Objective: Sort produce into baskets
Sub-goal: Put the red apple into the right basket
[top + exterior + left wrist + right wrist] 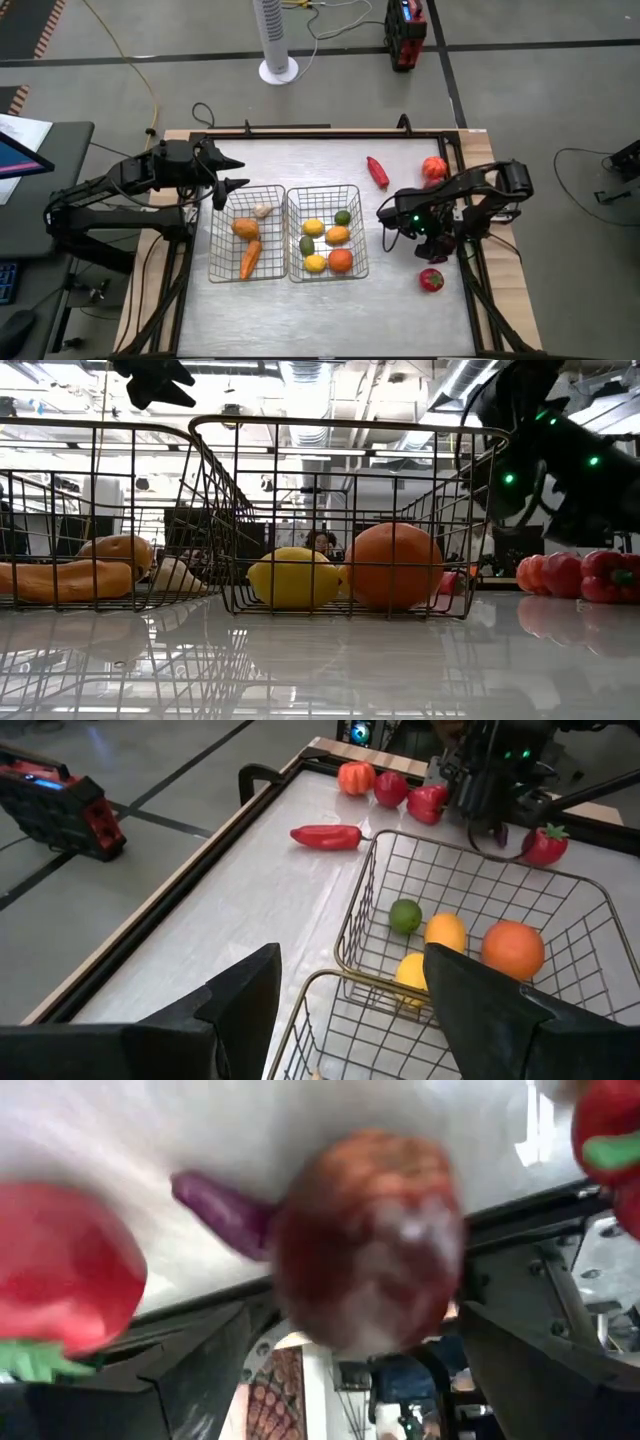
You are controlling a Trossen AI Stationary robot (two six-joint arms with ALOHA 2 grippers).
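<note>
A dark red round vegetable with a purple tail (368, 1240) sits clamped between the right gripper's (418, 228) fingers, beside the right basket (326, 232). The left gripper (228, 175) hovers spread above the left basket (246, 235). A glossy white table (300, 165) stands on grey flooring.

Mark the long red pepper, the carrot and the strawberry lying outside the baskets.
long red pepper (377, 171), high view, middle of its body.
carrot (249, 260), high view, mid-length.
strawberry (431, 280), high view, centre of the red fruit.

Grey concrete floor (560, 300); white tower fan (277, 40) beyond the table's far edge; red-and-black case (405, 32) right of it.
</note>
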